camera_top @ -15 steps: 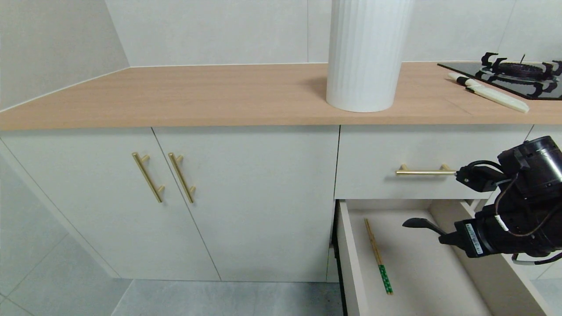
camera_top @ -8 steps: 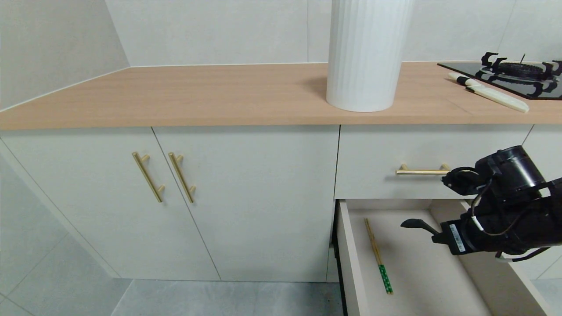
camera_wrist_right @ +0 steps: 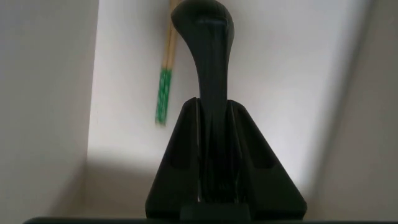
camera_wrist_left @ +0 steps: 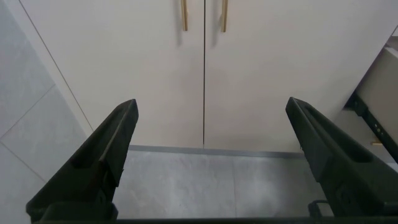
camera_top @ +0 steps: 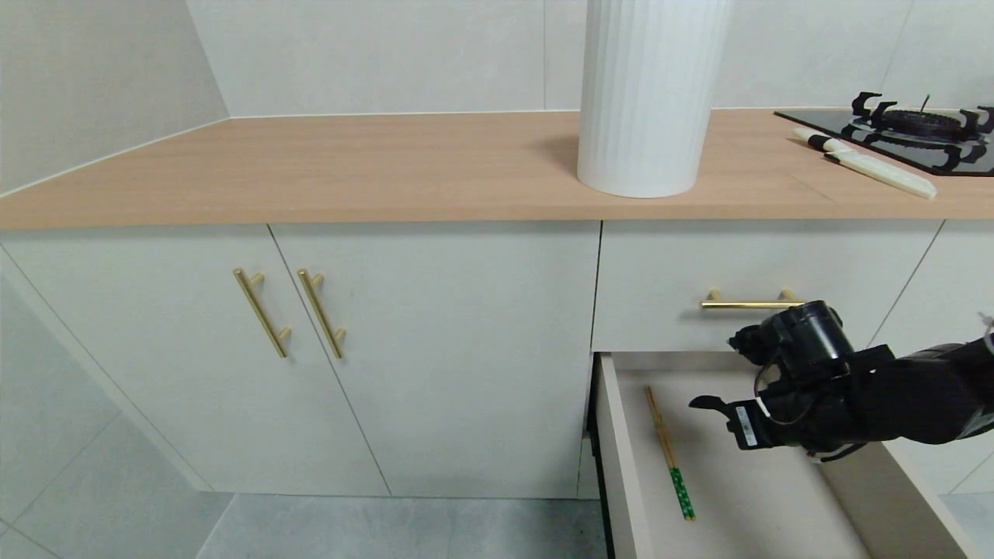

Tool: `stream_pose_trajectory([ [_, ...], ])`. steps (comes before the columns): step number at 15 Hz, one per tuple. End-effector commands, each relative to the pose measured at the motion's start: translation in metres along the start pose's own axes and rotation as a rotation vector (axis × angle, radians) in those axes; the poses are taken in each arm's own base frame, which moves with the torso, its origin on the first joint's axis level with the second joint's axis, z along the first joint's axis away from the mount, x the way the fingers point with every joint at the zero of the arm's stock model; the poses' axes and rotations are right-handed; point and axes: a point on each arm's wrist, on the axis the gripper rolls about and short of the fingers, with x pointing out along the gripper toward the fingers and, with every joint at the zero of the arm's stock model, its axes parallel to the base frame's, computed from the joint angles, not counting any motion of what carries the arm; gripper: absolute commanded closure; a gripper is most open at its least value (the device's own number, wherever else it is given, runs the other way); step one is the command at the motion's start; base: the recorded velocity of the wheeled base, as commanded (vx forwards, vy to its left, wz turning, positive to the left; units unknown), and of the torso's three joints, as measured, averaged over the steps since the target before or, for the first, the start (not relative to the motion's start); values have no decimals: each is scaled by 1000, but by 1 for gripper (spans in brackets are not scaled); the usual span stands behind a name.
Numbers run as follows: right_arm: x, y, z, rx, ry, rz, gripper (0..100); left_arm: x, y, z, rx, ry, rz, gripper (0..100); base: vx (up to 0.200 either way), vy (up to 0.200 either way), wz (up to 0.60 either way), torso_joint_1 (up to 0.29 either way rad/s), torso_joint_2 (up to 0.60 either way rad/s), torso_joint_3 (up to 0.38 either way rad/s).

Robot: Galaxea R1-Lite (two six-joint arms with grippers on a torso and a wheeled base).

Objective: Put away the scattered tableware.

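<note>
One pair of chopsticks (camera_top: pixel 669 456) is being kept flat on the floor of the open drawer (camera_top: pixel 615 450), close along its left wall, green ends toward the front. It is being judged as already stowed. The right gripper (camera_top: pixel 705 403) is being held low over the drawer, near the chopsticks but apart from them, its fingers being closed on a black spoon. In the right wrist view the gripper (camera_wrist_right: pixel 202 28) is being pointed down at the drawer floor, with the chopsticks (camera_wrist_right: pixel 163 81) lying off to one side. The drawer is probably being left open so more tableware can be dropped in. The spoon in the right gripper is probably being brought in to be put there. A knife (camera_top: pixel 863 164) is being left on the counter (camera_top: pixel 349 167) just beside the stove (camera_top: pixel 916 128), well apart from the drawer, so the task is being judged unfinished. The left gripper (camera_wrist_left: pixel 211 162) is being held with fingers wide apart, empty, facing the closed cabinet doors (camera_wrist_left: pixel 205 68) and the floor, likely parked out of the way. Against the picture one second ago, the right arm is being swung leftward and lower. Its wrist is being dropped from beside the upper drawer handle (camera_top: pixel 745 304) to below it, and the gripper tip is being brought slightly nearer the chopsticks. Chopsticks and knife are being seen unmoved, and the camera is unshifted.
</note>
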Motion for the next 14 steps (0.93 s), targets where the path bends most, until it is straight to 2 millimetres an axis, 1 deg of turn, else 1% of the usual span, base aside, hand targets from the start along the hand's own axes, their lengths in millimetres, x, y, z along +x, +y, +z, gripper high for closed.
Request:
stream_pose_trajectory([
  [1, 36, 2, -13, 17, 39, -10, 100, 0, 0, 0, 0, 0, 1, 0, 0, 0, 0, 0, 0, 0],
  [2, 41, 2, -14, 20, 32, -11, 100, 0, 0, 0, 0, 0, 1, 0, 0, 0, 0, 0, 0, 0],
  [3, 54, 1, -16, 31, 22, -20, 100, 0, 0, 0, 0, 0, 1, 0, 0, 0, 0, 0, 0, 0],
  [5, 73, 2, -24, 38, 34, -40, 100, 0, 0, 0, 0, 0, 1, 0, 0, 0, 0, 0, 0, 0],
  [8, 94, -2, -31, 46, 24, -90, 100, 0, 0, 0, 0, 0, 1, 0, 0, 0, 0, 0, 0, 0],
  [11, 103, -3, -34, 49, 27, -102, 100, 0, 0, 0, 0, 0, 1, 0, 0, 0, 0, 0, 0, 0],
  [14, 111, -3, -34, 84, -16, -116, 100, 0, 0, 0, 0, 0, 1, 0, 0, 0, 0, 0, 0, 0],
])
